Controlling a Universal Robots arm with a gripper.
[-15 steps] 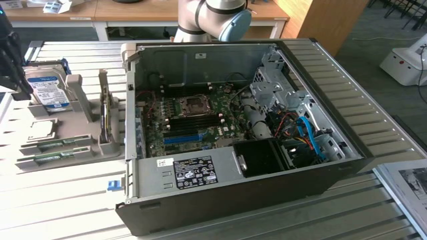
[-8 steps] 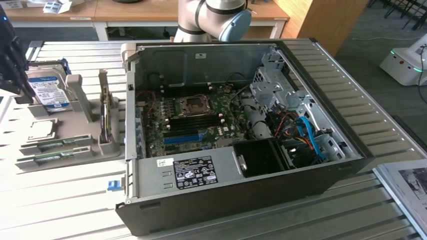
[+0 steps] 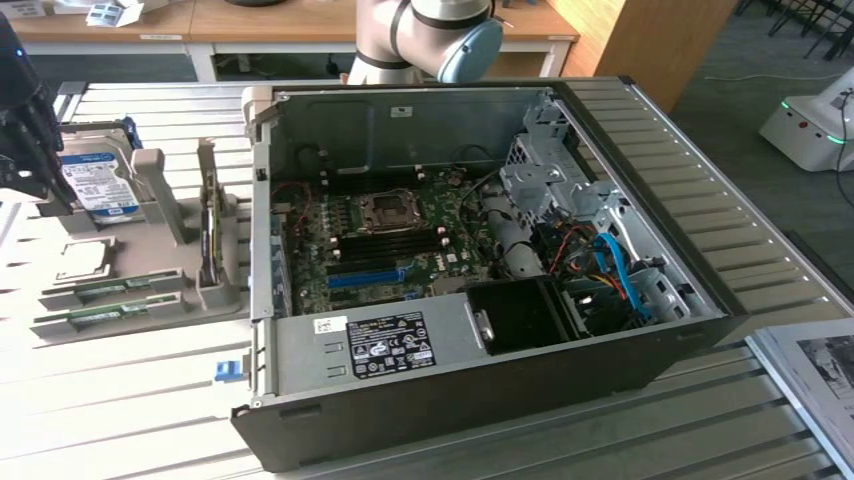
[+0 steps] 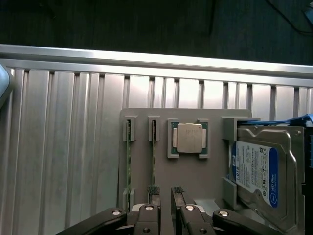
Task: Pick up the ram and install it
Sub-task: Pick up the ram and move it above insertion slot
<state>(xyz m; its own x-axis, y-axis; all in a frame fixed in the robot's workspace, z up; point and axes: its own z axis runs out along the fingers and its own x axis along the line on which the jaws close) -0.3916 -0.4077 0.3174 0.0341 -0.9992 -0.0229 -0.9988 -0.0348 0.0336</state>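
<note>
The end effector [image 4: 165,193] is held slightly open, its two fingers parted with a bare gap between them, and nothing is gripped. It is poised over a grey tray [image 4: 195,171], which is laid on the ribbed metal surface [image 4: 63,147].

The ram [image 4: 153,154] is seated on edge in a narrow slot of that tray, just beside the processor [image 4: 190,138]. One black finger pad [image 4: 154,190] is seen in line with the near end of this stick; whether the two touch cannot be told. A second stick [image 4: 128,161] is set parallel in the next slot, on the side away from the processor. On the processor's other side, a hard drive [image 4: 259,171] with a blue and white label is propped in the tray's bracket.

In the exterior view the tray is found at the exterior view's left of an open computer case [image 3: 534,390], and a brownish expansion card [image 3: 210,225] is stood upright in the tray, near the case wall. Inside the case the motherboard [image 3: 387,240] is exposed, with a bright blue slot strip [image 3: 363,277] at its near edge. The arm [image 3: 427,35] is mounted beyond the far side of the case.
</note>
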